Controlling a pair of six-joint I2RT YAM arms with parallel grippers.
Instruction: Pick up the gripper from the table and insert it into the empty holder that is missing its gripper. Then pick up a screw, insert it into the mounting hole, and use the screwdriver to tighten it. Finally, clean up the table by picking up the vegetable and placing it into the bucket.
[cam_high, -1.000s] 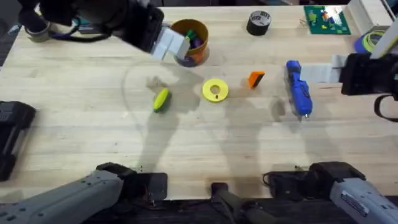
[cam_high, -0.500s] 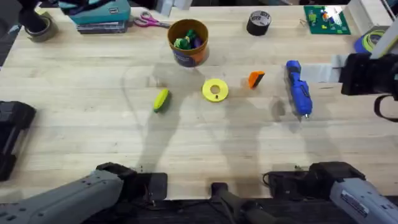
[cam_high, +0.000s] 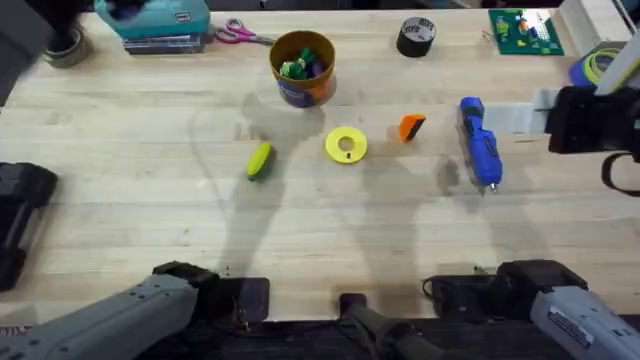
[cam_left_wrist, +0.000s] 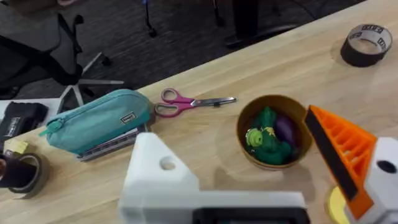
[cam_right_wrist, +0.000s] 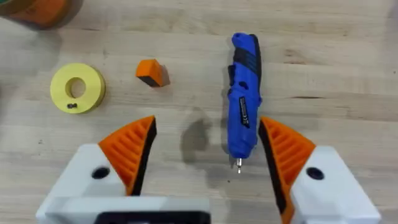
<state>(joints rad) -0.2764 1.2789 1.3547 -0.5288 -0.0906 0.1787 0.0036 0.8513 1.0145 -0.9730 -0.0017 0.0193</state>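
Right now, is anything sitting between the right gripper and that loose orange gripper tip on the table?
Nothing visible blocks it. The gripper lies alone on bare table, yellow disc beside it, screwdriver off to the other side; the right gripper is open.

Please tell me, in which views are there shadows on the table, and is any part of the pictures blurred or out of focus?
Overhead: soft, wide grey shadows lie on the table below the vegetable and left of the screwdriver; the dark shape at the upper left corner is blurred. Right wrist: a soft shadow sits beside the screwdriver; the bucket at the corner is out of focus. Left wrist: the white holder looks slightly soft.
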